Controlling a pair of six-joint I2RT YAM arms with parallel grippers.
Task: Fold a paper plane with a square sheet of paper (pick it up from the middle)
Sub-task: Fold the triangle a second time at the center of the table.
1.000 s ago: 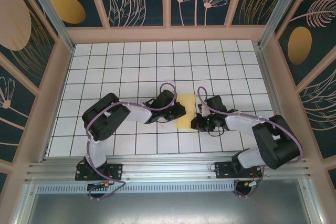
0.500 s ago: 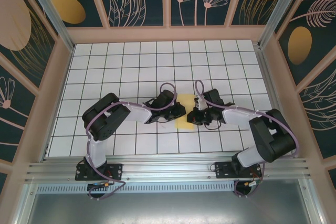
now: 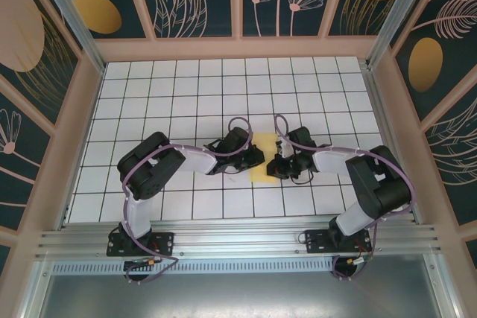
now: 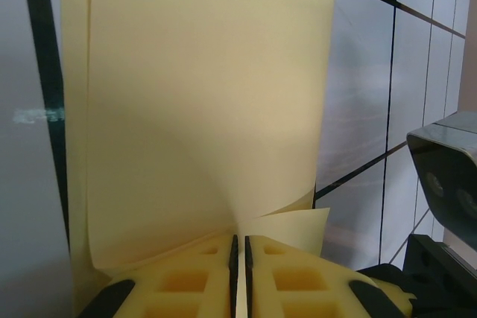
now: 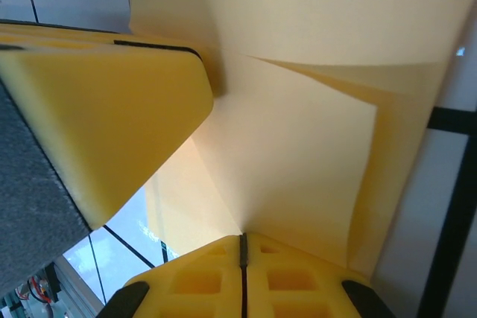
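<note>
Wide white gridded bench (image 3: 186, 94) under the frame, and both arms are reaching in toward its middle: the left arm (image 3: 149, 165) sweeps in from the left, and the right arm (image 3: 373, 184) bends round from the right. Between them is the square sheet of paper (image 3: 262, 156), pale yellow, seen from above as a narrow upright strip at mid-bench, just nearer the arm bases than the far wall. The left claw (image 3: 255, 160) is on its left edge and the right claw (image 3: 276, 167) on its right edge, so the two sit close together. Down at the left wrist, the left claw (image 4: 238, 247) has its jaws slightly open with only a narrow gap between them, not yet nipping the paper (image 4: 201, 94), which rises away in a smooth curve. A small flap (image 4: 294, 221) curls just beside the tips. On the right wrist, the right claw (image 5: 242, 247) is closed tight, pinching the sheet (image 5: 298, 147) where its creases and overlapping layers meet.
</note>
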